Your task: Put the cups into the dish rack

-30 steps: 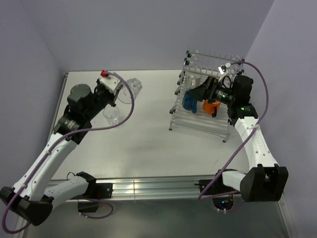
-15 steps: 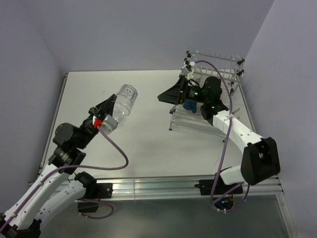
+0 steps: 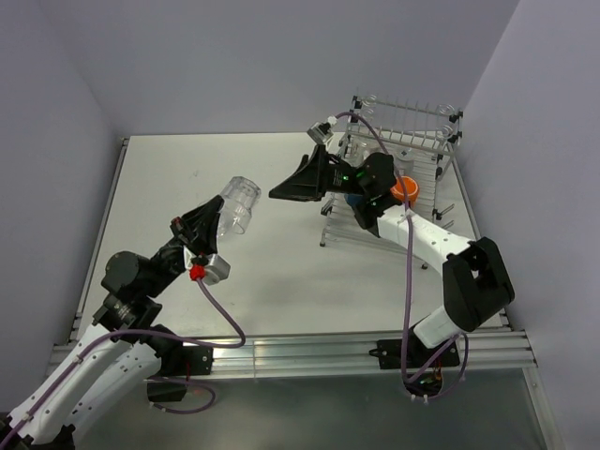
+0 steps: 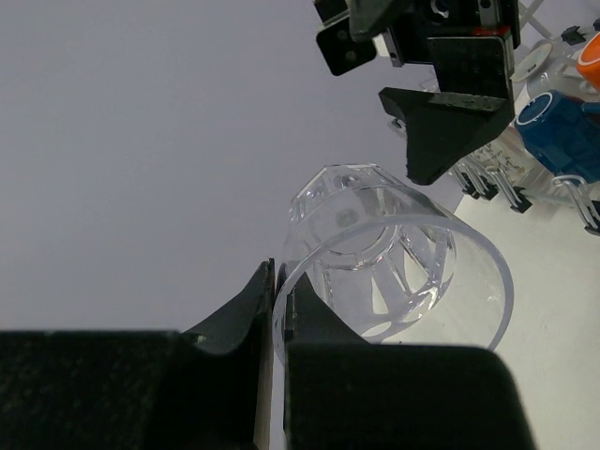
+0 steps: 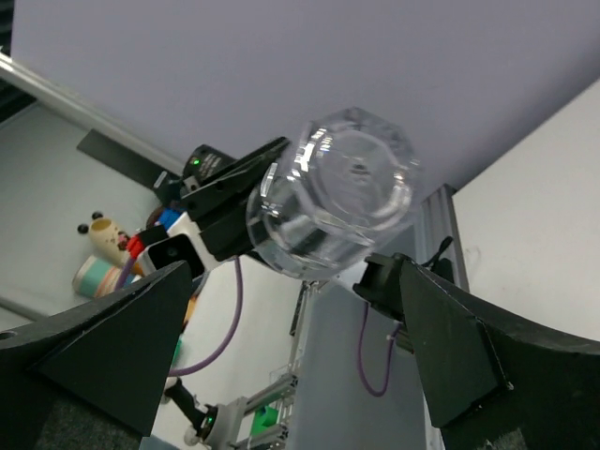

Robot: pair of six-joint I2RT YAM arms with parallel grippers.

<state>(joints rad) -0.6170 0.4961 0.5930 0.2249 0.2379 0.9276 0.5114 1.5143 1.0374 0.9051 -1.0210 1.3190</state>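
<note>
A clear glass tumbler [image 3: 236, 204] hangs tilted above the table, my left gripper [image 3: 210, 229] shut on its rim. In the left wrist view one finger sits inside the tumbler [image 4: 394, 258] and one outside, the left gripper [image 4: 275, 283] pinching the wall. My right gripper [image 3: 287, 188] stands open just right of it, pointing at its base. The right wrist view shows the tumbler's base [image 5: 336, 192] ahead of the wide-apart fingers [image 5: 103, 347]. The dish rack [image 3: 427, 127] stands at the back right with an orange mug [image 3: 405, 190] and a blue mug [image 4: 555, 131] in it.
The table's left rail [image 3: 105, 216] and front aluminium rail [image 3: 281, 352] bound the white surface. Purple cables loop off both arms. The right wall stands close behind the rack.
My right arm has swung out of the rack leftward toward the tumbler. My left arm has moved slightly toward the front and now holds the tumbler raised over the table's middle.
</note>
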